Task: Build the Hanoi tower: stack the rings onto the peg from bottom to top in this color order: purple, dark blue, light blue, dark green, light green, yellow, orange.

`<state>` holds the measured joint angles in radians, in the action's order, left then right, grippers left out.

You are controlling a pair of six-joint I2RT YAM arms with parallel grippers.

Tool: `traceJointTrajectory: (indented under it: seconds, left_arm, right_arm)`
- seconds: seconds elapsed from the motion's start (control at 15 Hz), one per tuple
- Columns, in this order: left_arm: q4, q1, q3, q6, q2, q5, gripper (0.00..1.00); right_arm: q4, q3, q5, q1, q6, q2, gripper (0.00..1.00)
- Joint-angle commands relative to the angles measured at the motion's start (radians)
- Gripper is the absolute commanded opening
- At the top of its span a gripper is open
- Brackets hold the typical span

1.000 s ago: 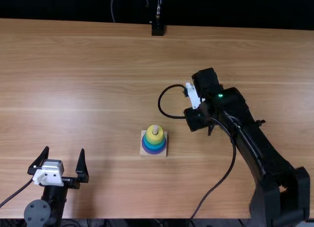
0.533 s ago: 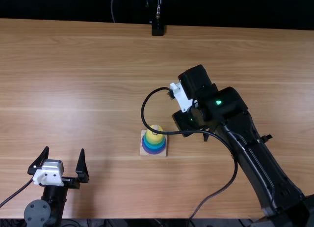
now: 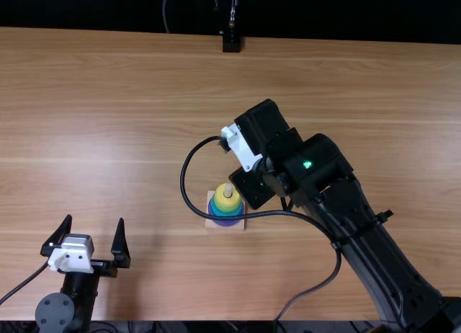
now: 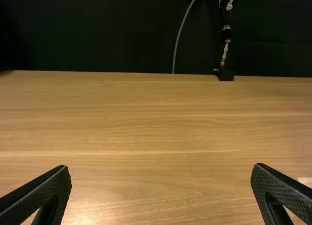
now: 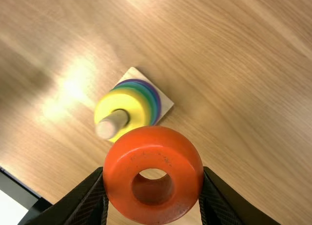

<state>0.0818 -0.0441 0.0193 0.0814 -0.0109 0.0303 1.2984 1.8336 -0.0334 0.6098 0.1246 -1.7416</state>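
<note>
"What's on the left?"

"The left gripper, over the table's near edge, its fingers well apart with bare air between them."

"And going right?"

"A black cable from the right arm loops out and, from above, crosses the lower part of the ring stack."

"What's stacked?"

"The yellow ring is on top, peg poking up through it; green, blue and purple show below, on the square wooden base."

"Then?"

"The right gripper, just beside the stack, clamped on the orange ring. Both fingers touch its sides."
</note>
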Motion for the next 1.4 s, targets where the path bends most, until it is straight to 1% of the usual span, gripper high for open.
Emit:
traceJointTrajectory:
  seconds: [0.0, 0.13, 0.53, 0.67, 0.8, 1.33]
  left_arm:
    - [0.045, 0.006, -0.019, -0.008, 0.011, 0.027, 1.0]
    - [0.045, 0.006, -0.019, -0.008, 0.011, 0.027, 1.0]
    - [0.045, 0.006, -0.019, -0.008, 0.011, 0.027, 1.0]
    - [0.045, 0.006, -0.019, -0.008, 0.011, 0.027, 1.0]
    - [0.045, 0.006, -0.019, -0.008, 0.011, 0.027, 1.0]
    - [0.045, 0.006, -0.019, -0.008, 0.011, 0.027, 1.0]
  right_arm:
    - [0.002, 0.029, -0.005, 0.027, -0.003, 0.022, 0.0]
    - [-0.001, 0.021, -0.005, 0.047, -0.005, 0.019, 0.0]
    - [-0.011, 0.016, -0.005, 0.07, -0.007, 0.011, 0.0]
    - [-0.011, 0.015, -0.005, 0.071, -0.009, 0.004, 0.0]
    - [-0.011, 0.015, -0.005, 0.073, -0.009, -0.042, 0.0]
    - [-0.011, 0.015, -0.005, 0.071, -0.01, -0.049, 0.0]
